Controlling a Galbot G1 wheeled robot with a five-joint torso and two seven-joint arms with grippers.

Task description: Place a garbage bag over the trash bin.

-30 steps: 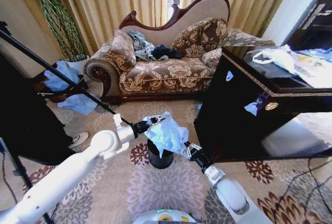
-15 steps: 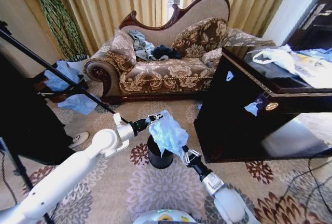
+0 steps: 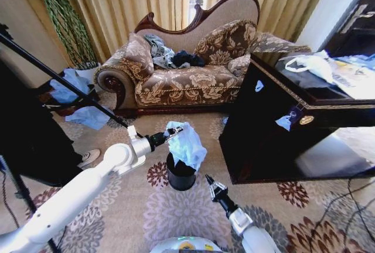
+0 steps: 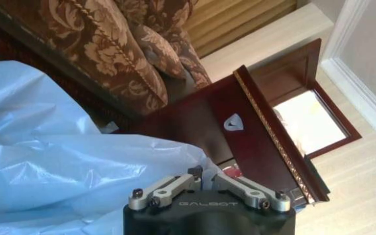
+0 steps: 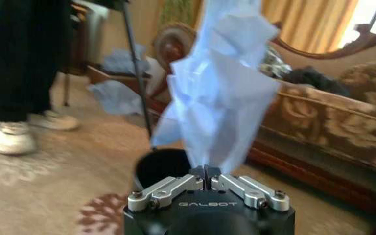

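Since the earlier pictures the right gripper (image 3: 207, 177) has drawn back toward the robot and let go of the garbage bag (image 3: 185, 145); a second ago it sat at the bag's lower right corner, and now it points up from the carpet (image 3: 176, 212) just near and right of the trash bin (image 3: 180, 174), clear of the plastic, its fingers pressed together on nothing. In the right wrist view those fingers (image 5: 204, 172) meet at the tips with the bag (image 5: 217, 93) hanging beyond them over the bin's dark mouth (image 5: 162, 166). The left gripper (image 3: 173, 132) has stayed nearly where it was, above the bin's far-left rim, pinched onto the bag's upper edge; the left wrist view shows its gripper (image 4: 201, 172) closed with pale blue plastic (image 4: 64, 161) bunched beside it. The bag now hangs narrower, its bottom draped on the bin's rim but not spread around it. Open floor lies to the near side and left of the bin. To the right, the dark cabinet (image 3: 275, 142) has its corner close to the bin, leaving a tight gap. The sofa (image 3: 187, 71) closes the far side, and a black tripod leg (image 3: 64, 83) slants across the left.
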